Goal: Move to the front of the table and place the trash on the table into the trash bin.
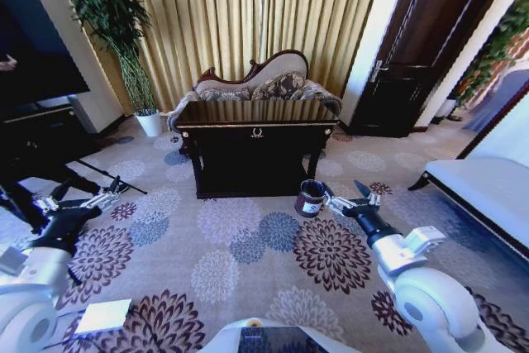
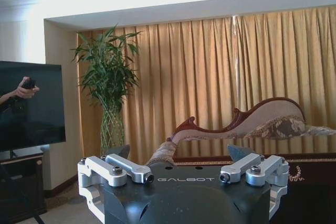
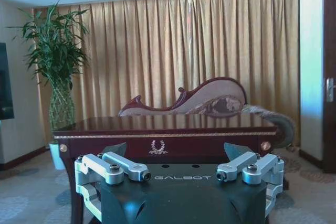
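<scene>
The glossy black table (image 1: 256,148) with gold trim stands a short way ahead across the carpet, its top mirroring the curtain. In the right wrist view the table (image 3: 210,128) faces me with its gold ornament at the centre; its corner (image 2: 310,174) also shows in the left wrist view. No trash is in view on the tabletop. The dark round trash bin (image 1: 312,198) sits on the floor by the table's front right corner. My right gripper (image 1: 344,193) hovers open just right of the bin. My left gripper (image 1: 87,189) is held open at the left, far from the table.
A chaise sofa (image 1: 266,84) stands behind the table, against the gold curtains. At the left are a plant in a white pot (image 1: 150,124), a TV (image 1: 33,47) and tripod legs (image 1: 107,175). A white bench (image 1: 488,192) lines the right. Open carpet lies ahead of me.
</scene>
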Controlling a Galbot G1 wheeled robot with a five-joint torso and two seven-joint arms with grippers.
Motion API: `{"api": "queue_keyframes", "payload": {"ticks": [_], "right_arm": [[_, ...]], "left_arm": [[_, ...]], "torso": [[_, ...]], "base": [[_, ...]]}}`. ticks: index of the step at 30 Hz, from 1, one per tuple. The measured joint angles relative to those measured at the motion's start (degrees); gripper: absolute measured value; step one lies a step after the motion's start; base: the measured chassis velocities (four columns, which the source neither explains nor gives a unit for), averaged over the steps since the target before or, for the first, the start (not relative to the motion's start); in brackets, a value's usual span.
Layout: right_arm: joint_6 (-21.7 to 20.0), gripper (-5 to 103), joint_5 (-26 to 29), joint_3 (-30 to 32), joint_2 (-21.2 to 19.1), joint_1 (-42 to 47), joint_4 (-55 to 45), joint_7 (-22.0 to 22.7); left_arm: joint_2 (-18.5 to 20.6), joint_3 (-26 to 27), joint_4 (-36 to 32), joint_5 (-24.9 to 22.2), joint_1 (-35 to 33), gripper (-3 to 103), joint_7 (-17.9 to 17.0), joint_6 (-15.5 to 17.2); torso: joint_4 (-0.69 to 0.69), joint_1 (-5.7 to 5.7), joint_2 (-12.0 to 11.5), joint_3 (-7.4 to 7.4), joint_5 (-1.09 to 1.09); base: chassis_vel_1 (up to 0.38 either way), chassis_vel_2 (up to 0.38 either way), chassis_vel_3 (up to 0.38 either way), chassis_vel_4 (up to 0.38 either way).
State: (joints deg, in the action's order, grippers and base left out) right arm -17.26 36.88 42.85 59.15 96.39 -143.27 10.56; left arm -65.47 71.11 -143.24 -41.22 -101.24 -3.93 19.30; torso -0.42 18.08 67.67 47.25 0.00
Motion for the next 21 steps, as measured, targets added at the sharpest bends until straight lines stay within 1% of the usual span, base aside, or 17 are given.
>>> {"api": "queue_keyframes", "payload": {"ticks": [4,7,10,12,13,16,17,19,20,21], "right_arm": [[0.64,100,-1.09,0.63,0.73,-0.07,-0.01,0.28],[3.04,100,-5.92,1.33,2.11,-0.24,-0.01,0.21],[3.28,100,-6.63,1.36,3.1,-0.27,-0.01,0.32],[2.99,100,-6.07,1.23,3.61,-0.09,-0.01,0.4],[2.99,100,-6.07,1.23,3.61,-0.09,-0.01,0.4],[1.81,100,-2.75,1.47,3.21,0.82,-0.01,-0.36],[1.81,100,-2.75,1.47,3.21,0.82,-0.01,-0.36],[1.26,100,0.27,2.88,2.87,1.71,-0.01,-2.98],[1.26,100,0.27,2.88,2.87,1.71,-0.01,-2.98],[1.23,100,1.23,3.79,2.75,2.05,-0.01,-4.69]], "left_arm": [[0.24,-0.14,0.0,-0.38,0.69,100,0.06,0.18],[-0.08,0.45,0.0,-0.8,0.62,100,0.22,0.53],[-0.81,0.97,0.0,-0.83,0.08,100,0.74,0.77],[-1.76,1.44,0.0,-0.76,-0.4,100,2.05,0.8],[-1.76,1.44,0.0,-0.76,-0.4,100,2.05,0.8],[-2.35,1.66,0.0,-0.59,-0.85,100,2.71,0.63],[-2.35,1.66,0.0,-0.59,-0.85,100,2.71,0.63],[-2.35,1.88,0.0,-0.58,-0.97,100,2.86,0.49],[-2.35,1.88,0.0,-0.58,-0.97,100,2.86,0.49],[-2.26,2.06,0.0,-0.59,-1.02,100,2.89,0.4]], "torso": [[-0.01,0.0,0.0,0.0,0.0],[-0.01,0.0,0.01,0.0,0.0],[0.0,0.0,0.01,0.0,0.0],[0.0,0.0,0.01,0.0,0.0],[0.0,0.0,0.01,0.0,0.0],[0.0,0.0,0.0,0.0,0.0],[0.0,0.0,0.0,0.0,0.0],[0.0,0.0,0.0,0.0,0.0],[0.0,0.0,0.0,0.0,0.0],[0.0,0.0,0.0,0.0,0.0]], "base": [[0.0,0.0,0.0,0.0],[0.0,0.0,0.0,0.0],[0.0,0.0,0.0,0.0],[0.0,0.0,0.0,0.0],[0.0,0.0,0.0,0.0],[0.0,0.0,0.0,0.0],[0.0,0.0,0.0,0.0],[0.0,0.0,0.0,0.0],[0.0,0.0,0.0,0.0],[0.0,0.0,0.0,0.0]]}}
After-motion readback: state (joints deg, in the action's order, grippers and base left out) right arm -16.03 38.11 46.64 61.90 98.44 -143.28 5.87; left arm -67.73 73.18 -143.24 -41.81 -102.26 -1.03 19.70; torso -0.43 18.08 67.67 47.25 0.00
